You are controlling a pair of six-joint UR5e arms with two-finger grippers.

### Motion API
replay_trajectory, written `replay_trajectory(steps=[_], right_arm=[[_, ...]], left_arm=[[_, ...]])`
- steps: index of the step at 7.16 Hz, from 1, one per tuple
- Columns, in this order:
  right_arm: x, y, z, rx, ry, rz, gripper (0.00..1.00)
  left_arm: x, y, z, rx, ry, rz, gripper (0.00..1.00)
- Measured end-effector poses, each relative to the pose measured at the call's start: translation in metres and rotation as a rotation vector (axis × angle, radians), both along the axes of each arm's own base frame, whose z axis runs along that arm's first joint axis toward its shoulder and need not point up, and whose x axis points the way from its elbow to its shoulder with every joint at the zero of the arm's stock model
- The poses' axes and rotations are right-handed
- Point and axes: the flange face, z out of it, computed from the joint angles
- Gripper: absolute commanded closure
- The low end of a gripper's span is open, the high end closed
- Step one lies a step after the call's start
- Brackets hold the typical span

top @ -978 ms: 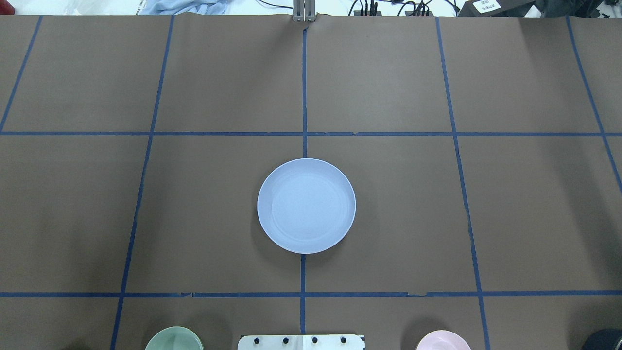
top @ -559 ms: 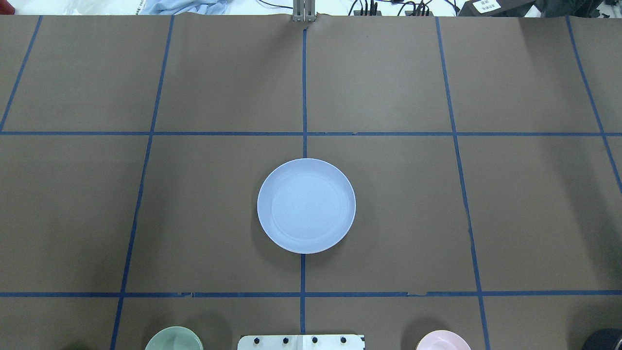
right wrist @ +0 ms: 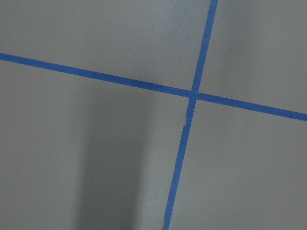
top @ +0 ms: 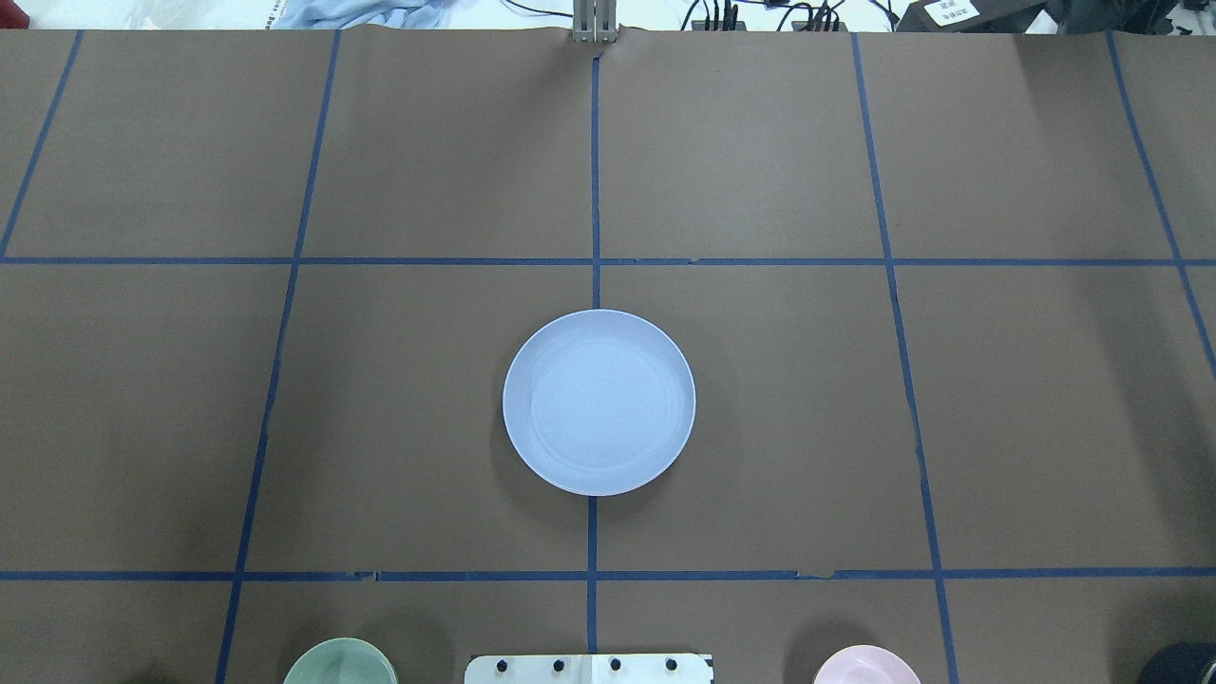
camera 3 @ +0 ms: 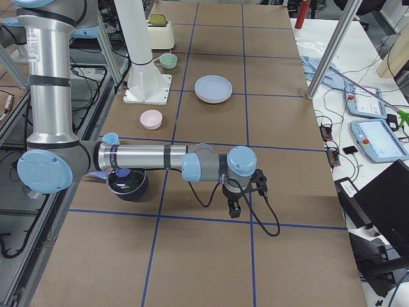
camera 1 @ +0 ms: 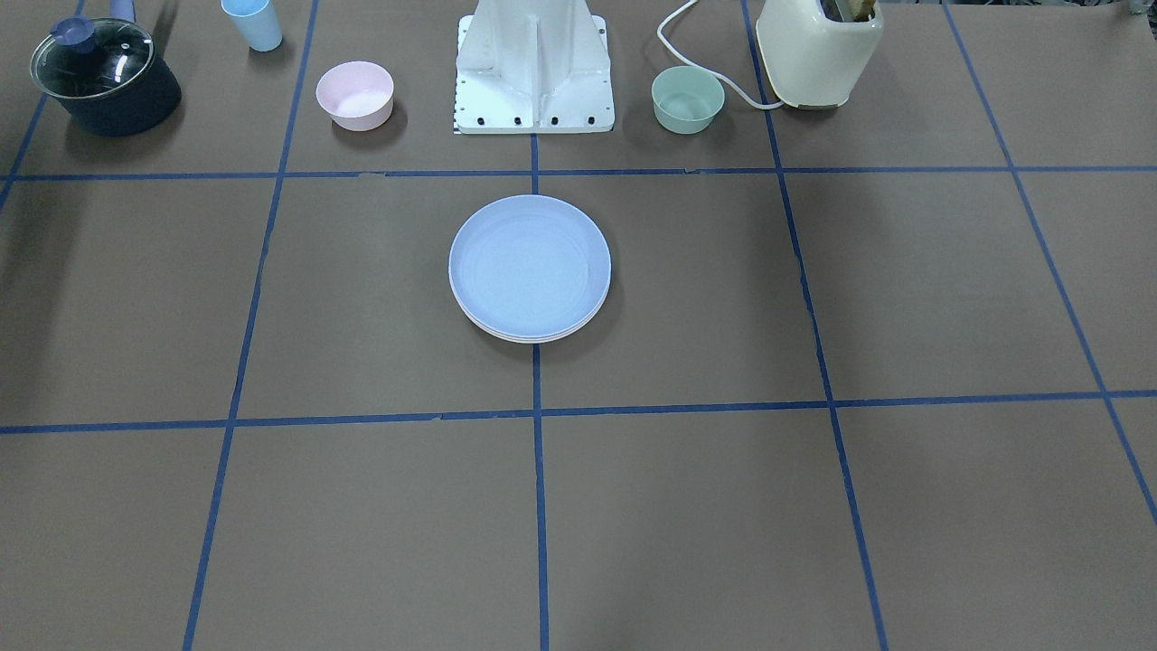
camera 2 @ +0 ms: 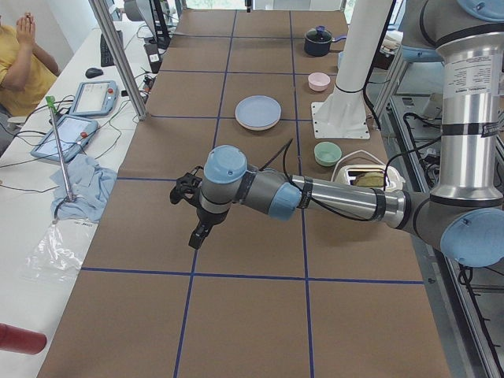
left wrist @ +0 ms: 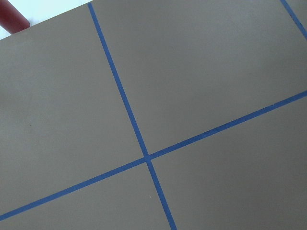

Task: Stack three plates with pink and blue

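A light blue plate (top: 598, 402) lies at the table's centre on top of a stack. In the front-facing view (camera 1: 529, 264) the pale rims of the lower plates (camera 1: 533, 339) show under its near edge; I cannot tell their colours. The stack also shows in the left view (camera 2: 257, 112) and the right view (camera 3: 213, 88). My left gripper (camera 2: 197, 235) hangs over bare table far from the stack, toward the table's left end. My right gripper (camera 3: 233, 208) hangs over bare table toward the right end. Both show only in the side views, and both are open.
Beside the robot base (camera 1: 533, 68) stand a pink bowl (camera 1: 354, 94), a green bowl (camera 1: 687, 99), a light-blue cup (camera 1: 252, 23), a dark pot with a glass lid (camera 1: 104, 77) and a cream toaster (camera 1: 818, 50). Both wrist views show only brown paper with blue tape, except for a red object and the white surface beyond the paper in a corner of the left one.
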Motion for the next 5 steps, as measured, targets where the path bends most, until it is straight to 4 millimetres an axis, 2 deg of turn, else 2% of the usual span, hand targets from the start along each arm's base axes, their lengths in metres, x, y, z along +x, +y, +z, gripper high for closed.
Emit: replay_trajectory(steps=[5], right_arm=[[-0.0016, -0.0090, -0.0042, 0.000, -0.009, 0.004, 0.00]], left_arm=[[0.0000, -0.0017, -0.0056, 0.011, 0.000, 0.001, 0.01]])
